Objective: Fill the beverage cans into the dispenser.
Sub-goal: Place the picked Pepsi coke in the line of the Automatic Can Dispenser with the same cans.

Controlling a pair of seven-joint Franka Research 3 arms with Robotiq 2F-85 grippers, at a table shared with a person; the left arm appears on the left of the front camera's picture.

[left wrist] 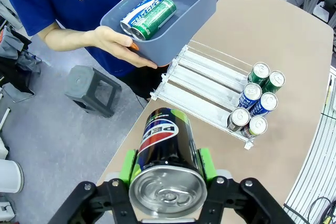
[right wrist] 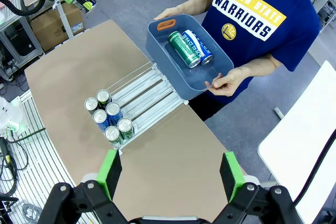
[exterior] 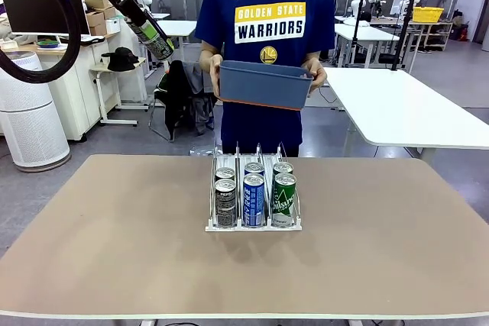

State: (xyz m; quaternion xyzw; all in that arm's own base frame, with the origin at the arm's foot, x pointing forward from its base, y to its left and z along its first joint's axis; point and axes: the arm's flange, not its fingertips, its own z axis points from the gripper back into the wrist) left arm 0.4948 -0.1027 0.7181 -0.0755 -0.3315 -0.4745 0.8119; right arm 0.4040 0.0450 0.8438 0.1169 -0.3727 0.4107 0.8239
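My left fingers (left wrist: 128, 165) pinch a glossy dark can (left wrist: 167, 142), silver lid toward me; my right fingers (right wrist: 109, 174) stand spread. Six cans (left wrist: 251, 94) stand in the clear plastic dispenser (left wrist: 202, 80) on the matte tabletop (left wrist: 273, 30).

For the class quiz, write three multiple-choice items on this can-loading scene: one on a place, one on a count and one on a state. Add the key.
1. Where is the blue-grey tub?
A. on a shelf
B. in the person's hands
C. on the floor

2. How many cans stand in the dispenser?
A. three
B. four
C. six

3. What state is the left gripper in?
A. shut on a black can
B. open, empty
C. shut on nothing

Key:
1 B: both hands grip its ends.
2 C: two cans stand in each of three lanes.
3 A: its green pads clamp the can's sides.
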